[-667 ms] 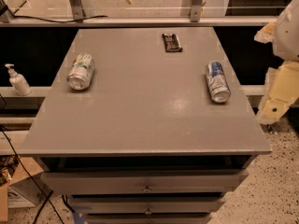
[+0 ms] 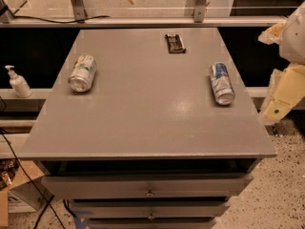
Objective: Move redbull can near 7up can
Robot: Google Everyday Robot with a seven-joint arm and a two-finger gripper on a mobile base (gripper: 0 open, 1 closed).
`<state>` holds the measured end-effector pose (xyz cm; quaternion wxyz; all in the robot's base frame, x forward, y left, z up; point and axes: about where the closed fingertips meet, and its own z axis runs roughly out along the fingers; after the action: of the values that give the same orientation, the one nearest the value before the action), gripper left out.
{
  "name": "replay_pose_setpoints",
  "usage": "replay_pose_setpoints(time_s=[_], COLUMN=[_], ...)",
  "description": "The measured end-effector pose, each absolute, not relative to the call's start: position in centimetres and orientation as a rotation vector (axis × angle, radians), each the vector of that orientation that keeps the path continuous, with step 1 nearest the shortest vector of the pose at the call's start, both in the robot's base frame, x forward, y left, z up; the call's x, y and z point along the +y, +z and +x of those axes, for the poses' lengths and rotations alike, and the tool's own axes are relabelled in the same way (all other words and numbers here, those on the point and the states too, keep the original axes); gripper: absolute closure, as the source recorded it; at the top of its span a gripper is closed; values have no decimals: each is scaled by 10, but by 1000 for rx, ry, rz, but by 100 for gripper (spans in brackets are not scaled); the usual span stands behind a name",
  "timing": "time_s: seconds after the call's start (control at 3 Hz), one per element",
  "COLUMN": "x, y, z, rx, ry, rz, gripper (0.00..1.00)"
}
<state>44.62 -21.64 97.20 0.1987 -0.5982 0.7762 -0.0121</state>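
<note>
The redbull can (image 2: 221, 83), slim, silver and blue, lies on its side near the right edge of the grey cabinet top (image 2: 143, 113). The 7up can (image 2: 83, 72), wider, white and green, lies on its side near the left edge, far from the redbull can. My gripper (image 2: 274, 32) is at the right edge of the camera view, off the cabinet's far right corner, above and to the right of the redbull can and not touching it. The cream arm link (image 2: 285, 92) is above it.
A small dark flat packet (image 2: 175, 43) lies at the back middle of the top. A white pump bottle (image 2: 18, 82) stands on a ledge to the left. Drawers (image 2: 150, 187) are below the front edge. A metal rail (image 2: 143, 20) runs behind the cabinet.
</note>
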Motion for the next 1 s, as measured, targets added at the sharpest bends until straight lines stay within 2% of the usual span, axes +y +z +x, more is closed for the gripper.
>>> replay_pose_setpoints(time_s=[0.33, 0.67, 1.0], x=[-219, -227, -228], y=[962, 949, 945], z=[469, 500, 504], rx=[2068, 2048, 2050], ry=[78, 129, 137], rz=[-1601, -1532, -1528], gripper=[0, 0, 0])
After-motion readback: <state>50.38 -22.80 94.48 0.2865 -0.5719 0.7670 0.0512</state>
